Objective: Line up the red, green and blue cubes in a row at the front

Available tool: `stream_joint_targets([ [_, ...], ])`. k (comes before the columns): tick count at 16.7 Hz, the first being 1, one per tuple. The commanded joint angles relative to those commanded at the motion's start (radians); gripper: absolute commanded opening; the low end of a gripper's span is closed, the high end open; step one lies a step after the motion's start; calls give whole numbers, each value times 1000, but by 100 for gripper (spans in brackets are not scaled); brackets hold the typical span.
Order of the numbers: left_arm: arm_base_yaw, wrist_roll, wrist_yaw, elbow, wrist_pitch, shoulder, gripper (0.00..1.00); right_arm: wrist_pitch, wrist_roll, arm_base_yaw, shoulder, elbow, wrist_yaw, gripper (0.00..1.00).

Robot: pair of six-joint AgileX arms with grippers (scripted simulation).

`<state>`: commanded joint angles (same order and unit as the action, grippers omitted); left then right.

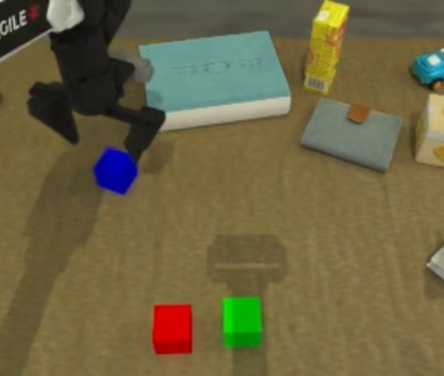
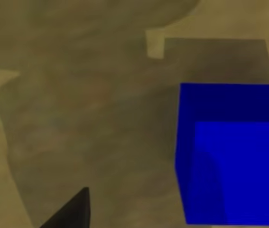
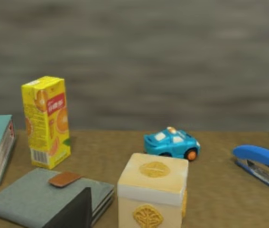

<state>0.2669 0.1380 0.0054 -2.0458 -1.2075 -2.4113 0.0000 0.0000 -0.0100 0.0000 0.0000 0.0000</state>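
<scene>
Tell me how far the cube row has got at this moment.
Done: red cube and green cube sit side by side at the front. In hand: left gripper over the blue cube, far back left. Left: bringing blue into the row.

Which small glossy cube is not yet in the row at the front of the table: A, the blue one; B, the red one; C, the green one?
A: the small glossy blue cube sits far back by the left gripper, while the red cube and green cube stand side by side at the front.

Red cube [image 1: 172, 328], green cube [image 1: 242, 320], deep-blue cube [image 1: 116, 170], perhaps olive-tan table [image 1: 323, 258].
</scene>
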Motion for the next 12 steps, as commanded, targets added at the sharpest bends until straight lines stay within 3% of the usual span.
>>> stream_joint_targets([
  [5,-1,2,1,130,194,-57,100,0,0,0,0,0,0,100],
  [10,-1,2,1,151,220,-67,100,0,0,0,0,0,0,100],
  [12,-1,2,1,151,220,-67,85,0,0,0,0,0,0,100],
])
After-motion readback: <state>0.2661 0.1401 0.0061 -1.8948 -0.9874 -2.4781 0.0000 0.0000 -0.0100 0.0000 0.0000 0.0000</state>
